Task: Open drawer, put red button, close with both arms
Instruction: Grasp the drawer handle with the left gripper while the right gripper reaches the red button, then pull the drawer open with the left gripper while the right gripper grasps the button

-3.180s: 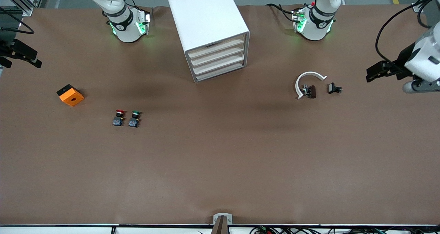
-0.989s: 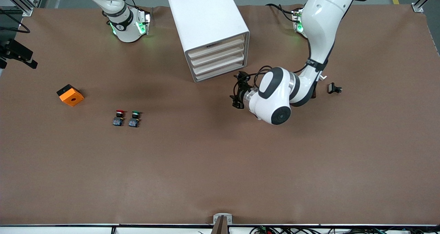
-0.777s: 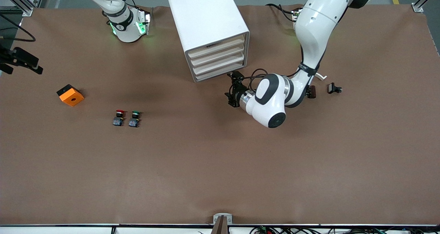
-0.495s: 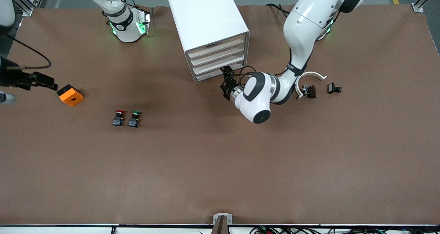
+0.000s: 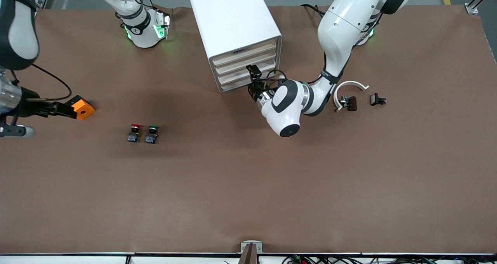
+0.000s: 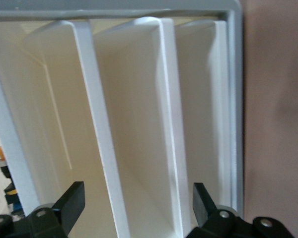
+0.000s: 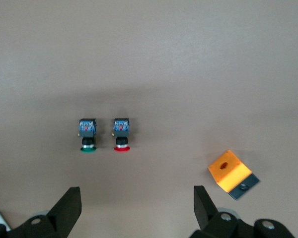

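- Left claw (image 5: 254, 74) spread wide, holding nothing, right at the cabinet (image 5: 233, 19) front, level with the lower drawers; in the left wrist view one finger (image 6: 72, 202) and its partner sit either side of the cream drawer fronts.
- Judged step: catching a drawer (image 5: 248, 70) front so as to pull it out; all four look shut.
- Best done by settling on one front only, hooking its lip squarely, then pulling straight out along the cabinet's axis; a skewed tug would likely drag the light cabinet instead.
- Right claw (image 5: 60, 108) also open and empty, over the orange block (image 5: 82, 108), toward the right arm's end from the cabinet.
- Red button (image 5: 134, 133) well apart from the cabinet, nearer the camera and toward the right arm's end, touching nothing; green button (image 5: 152, 134) just beside it, on the cabinet's side.
- Surface (image 5: 248, 186) a plain brown mat, flat and mostly bare.
- White arc (image 5: 345, 88) and small dark parts (image 5: 377, 99) toward the left arm's end from the cabinet.
- Aluminium frame posts and grey floor at the edges; cables along the camera edge.
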`<state>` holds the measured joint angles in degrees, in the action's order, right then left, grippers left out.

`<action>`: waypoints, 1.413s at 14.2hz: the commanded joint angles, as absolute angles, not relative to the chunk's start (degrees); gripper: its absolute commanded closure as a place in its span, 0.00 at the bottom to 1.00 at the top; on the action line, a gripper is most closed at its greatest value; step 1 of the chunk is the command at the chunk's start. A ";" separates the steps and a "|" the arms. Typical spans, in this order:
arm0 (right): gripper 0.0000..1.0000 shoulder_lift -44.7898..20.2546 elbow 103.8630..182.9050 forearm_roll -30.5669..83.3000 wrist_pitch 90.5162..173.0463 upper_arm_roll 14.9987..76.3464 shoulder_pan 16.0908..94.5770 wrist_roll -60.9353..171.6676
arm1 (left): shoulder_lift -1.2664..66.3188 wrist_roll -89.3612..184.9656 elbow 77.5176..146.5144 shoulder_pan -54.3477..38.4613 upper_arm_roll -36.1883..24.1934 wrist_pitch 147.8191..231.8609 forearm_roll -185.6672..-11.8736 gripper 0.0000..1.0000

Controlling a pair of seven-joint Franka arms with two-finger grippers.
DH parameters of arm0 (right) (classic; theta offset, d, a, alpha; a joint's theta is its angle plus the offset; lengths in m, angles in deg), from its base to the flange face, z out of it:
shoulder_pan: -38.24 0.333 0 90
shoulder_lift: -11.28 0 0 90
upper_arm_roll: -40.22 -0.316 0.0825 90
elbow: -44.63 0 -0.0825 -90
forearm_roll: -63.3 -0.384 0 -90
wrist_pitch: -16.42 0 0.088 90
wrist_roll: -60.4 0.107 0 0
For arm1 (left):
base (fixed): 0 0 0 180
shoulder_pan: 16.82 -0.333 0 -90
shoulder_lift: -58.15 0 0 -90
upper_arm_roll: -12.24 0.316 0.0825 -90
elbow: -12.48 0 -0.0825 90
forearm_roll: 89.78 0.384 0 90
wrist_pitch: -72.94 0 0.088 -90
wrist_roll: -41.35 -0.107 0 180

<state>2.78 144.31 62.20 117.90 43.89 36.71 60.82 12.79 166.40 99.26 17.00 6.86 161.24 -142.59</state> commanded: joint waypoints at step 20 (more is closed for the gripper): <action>0.00 -9.54 172.51 61.89 166.89 43.65 42.19 68.84 | 10.34 170.29 98.26 16.85 7.76 155.82 -144.44 0.98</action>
<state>-10.41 170.97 62.19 166.41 43.66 41.62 68.19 11.08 170.70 99.05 18.16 7.19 155.55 -144.13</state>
